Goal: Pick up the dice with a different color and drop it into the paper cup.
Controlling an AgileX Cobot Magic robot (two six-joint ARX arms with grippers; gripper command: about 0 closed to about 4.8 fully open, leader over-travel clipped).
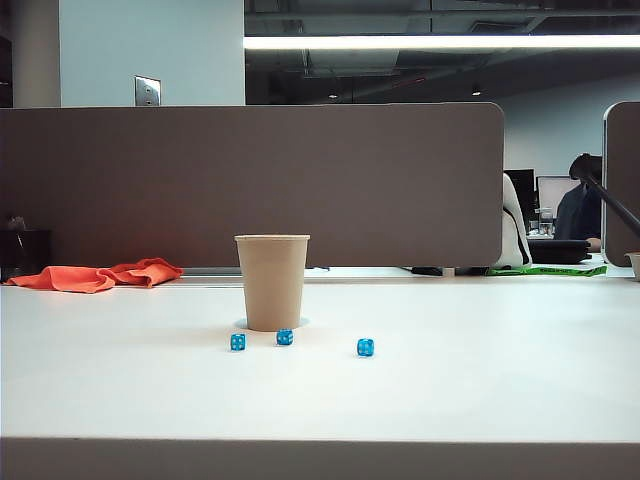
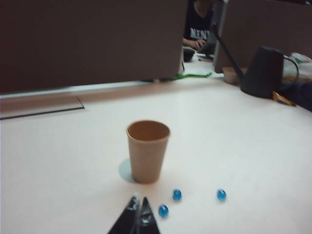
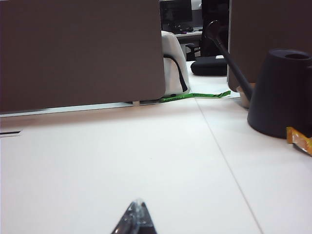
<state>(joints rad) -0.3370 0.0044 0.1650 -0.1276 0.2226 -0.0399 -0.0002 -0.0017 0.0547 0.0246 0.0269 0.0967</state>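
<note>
The tan paper cup point(image 1: 272, 282) stands upright mid-table. Three blue dice point(image 1: 238, 342) point(image 1: 285, 338) point(image 1: 365, 347) lie just in front of it. The dice with a different color is out of view in every frame. Neither gripper shows in the exterior view. In the left wrist view my left gripper point(image 2: 139, 202) is shut and empty. It hovers on the near side of the cup point(image 2: 147, 151), high above the table and short of the three blue dice. The right gripper point(image 3: 138, 204) is shut and empty over bare table.
An orange cloth point(image 1: 100, 275) lies at the back left, below the grey partition point(image 1: 250, 185). A black watering can point(image 3: 285, 92) and an orange wrapper point(image 3: 298, 139) sit near the right gripper's side. A green strip point(image 3: 195, 96) lies by the partition.
</note>
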